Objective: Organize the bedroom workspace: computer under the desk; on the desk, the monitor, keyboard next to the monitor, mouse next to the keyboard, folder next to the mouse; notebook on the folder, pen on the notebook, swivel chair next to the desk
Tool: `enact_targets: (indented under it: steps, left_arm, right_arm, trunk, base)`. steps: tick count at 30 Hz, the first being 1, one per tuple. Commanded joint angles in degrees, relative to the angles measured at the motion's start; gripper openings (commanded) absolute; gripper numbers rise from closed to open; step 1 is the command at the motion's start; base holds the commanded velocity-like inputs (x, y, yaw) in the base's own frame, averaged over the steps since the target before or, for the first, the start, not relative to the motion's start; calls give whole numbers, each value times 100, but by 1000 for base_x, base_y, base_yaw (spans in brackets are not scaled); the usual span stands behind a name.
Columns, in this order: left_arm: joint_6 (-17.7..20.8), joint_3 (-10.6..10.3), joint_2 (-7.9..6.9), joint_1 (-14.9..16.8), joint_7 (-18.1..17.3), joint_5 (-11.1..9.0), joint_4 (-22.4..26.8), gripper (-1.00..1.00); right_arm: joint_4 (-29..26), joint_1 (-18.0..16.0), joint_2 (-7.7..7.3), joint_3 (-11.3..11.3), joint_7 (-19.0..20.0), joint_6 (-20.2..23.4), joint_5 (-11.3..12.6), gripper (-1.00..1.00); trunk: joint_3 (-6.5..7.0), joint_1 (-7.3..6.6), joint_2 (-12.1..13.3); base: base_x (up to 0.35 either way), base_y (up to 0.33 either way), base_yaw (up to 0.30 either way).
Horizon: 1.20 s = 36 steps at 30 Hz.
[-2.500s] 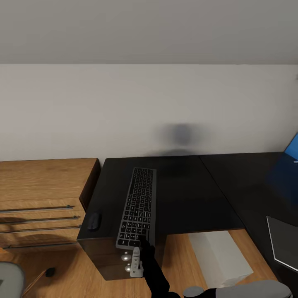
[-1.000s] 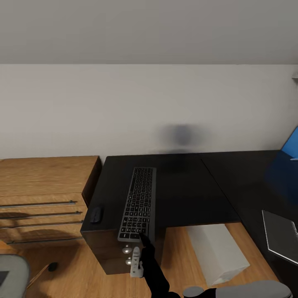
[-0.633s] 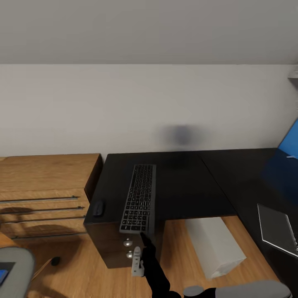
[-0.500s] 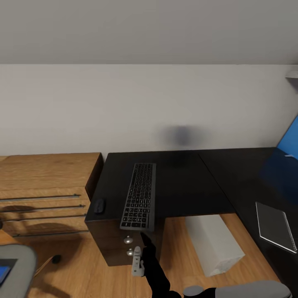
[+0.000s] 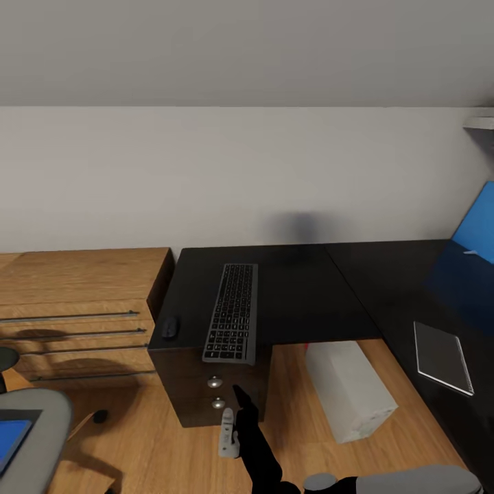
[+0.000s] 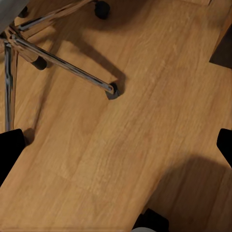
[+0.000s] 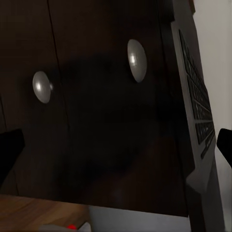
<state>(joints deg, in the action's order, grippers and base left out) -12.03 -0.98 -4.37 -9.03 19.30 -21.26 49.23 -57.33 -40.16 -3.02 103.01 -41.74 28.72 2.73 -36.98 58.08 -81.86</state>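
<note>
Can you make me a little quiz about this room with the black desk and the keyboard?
1. True or false: the mouse lies on the desk, to the left of the keyboard in the head view.
2. What bright colour is the folder on the swivel chair?
3. Where is the computer? A) on the desk B) on the floor under the desk C) on the chair

Key: 1 true; 2 blue; 3 B

soft even light, a blurred grey shadow on the wall [image 5: 302, 225], head view fairly sharp, wrist views soft.
</note>
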Motion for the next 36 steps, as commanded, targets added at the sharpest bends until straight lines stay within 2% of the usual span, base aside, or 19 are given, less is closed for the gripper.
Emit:
enact_targets:
  steps: [1, 16, 25, 31, 36]
  left_arm:
    - [-19, -10, -2, -2, 13, -46, 8, 100]
    - [-19, -8, -2, -2, 13, -45, 8, 100]
    - [-19, -8, -2, -2, 13, -47, 8, 100]
    - [-18, -8, -1, -2, 7, -54, 8, 100]
    - [-18, -11, 4, -2, 5, -54, 8, 100]
  right_arm:
    - [8, -10, 4, 23, -36, 35, 29, 100]
    - [308, -13, 154, 17, -36, 22, 35, 100]
    - [338, -11, 177, -2, -46, 7, 42, 100]
    - [343, -14, 192, -106, -45, -152, 57, 100]
    - [348, -11, 212, -349, -43, -624, 65, 100]
  trunk:
    - [-5, 0, -3]
    - [-5, 0, -3]
    - [-5, 0, -3]
    - [-5, 0, -3]
    - [-5, 0, -3]
  base:
    - [-28, 0, 0]
    - [-14, 0, 0]
    - [-212, 0, 0]
    - [-78, 0, 0]
    - [-22, 0, 0]
